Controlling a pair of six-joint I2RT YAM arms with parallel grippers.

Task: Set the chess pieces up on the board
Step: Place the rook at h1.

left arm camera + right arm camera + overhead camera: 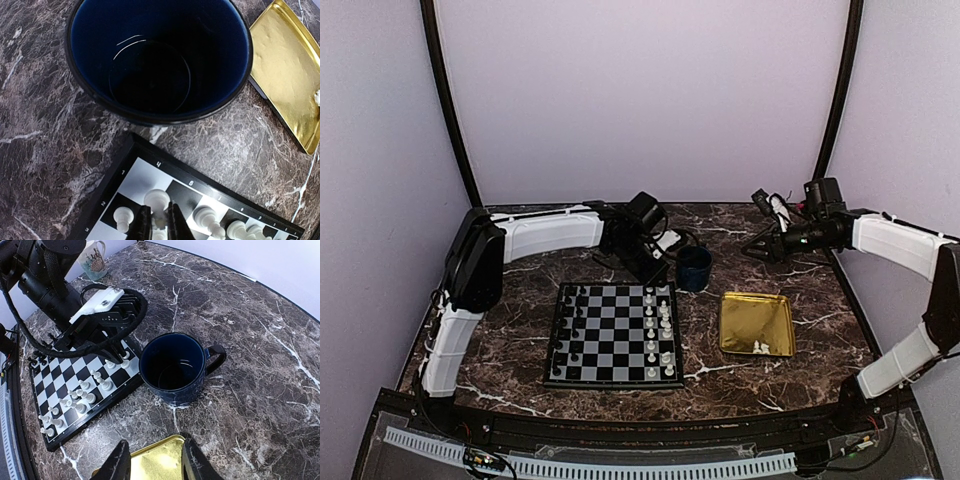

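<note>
Bottom centre, the left end effector (159, 214) is clamped on a cream chess piece (156, 197) at the corner of the board (142, 175). Releasing crookedly could topple neighbouring pieces (122, 217). The right end effector (156, 454) gapes above the tray (160, 467).

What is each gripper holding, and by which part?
The left gripper seems to pinch a white chess piece by its top; the right gripper is open and empty.
</note>
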